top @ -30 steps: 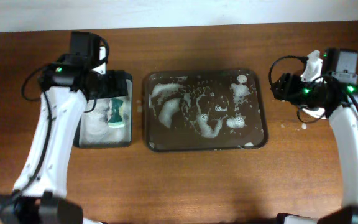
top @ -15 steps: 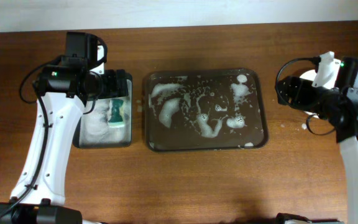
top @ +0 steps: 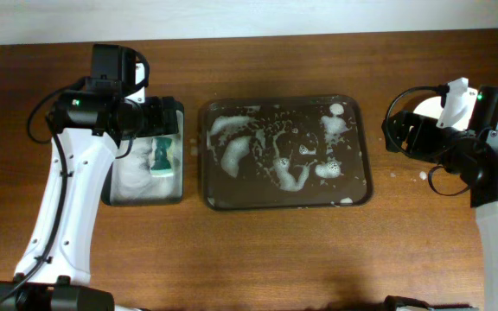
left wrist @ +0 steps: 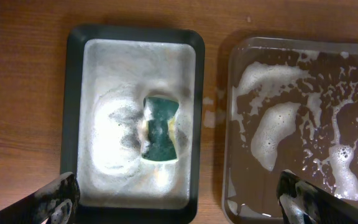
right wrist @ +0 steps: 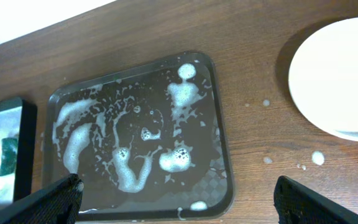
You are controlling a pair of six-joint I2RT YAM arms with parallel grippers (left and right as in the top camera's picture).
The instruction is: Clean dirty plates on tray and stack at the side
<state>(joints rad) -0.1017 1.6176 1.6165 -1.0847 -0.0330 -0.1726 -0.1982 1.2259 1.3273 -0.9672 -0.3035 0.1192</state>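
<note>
Tray (top: pixel 373 155) bears foam only; plates (right wrist: pixel 337 74) stacked to its right. Left gripper (left wrist: pixel 178 202) and right gripper (right wrist: pixel 185 199) gape, empty. Retract high, clear of stack.

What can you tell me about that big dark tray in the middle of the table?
The tray is a large, dark brown-black rectangle with rounded corners and a low raised rim, glossy, perhaps plastic. It lies flat on the wooden table, apart from the narrower tub holding a green sponge on one side and the white plates on the other. Its floor is wet, streaked with white foam and bubbles. No plate lies in it, and nothing but the table touches it.
</note>
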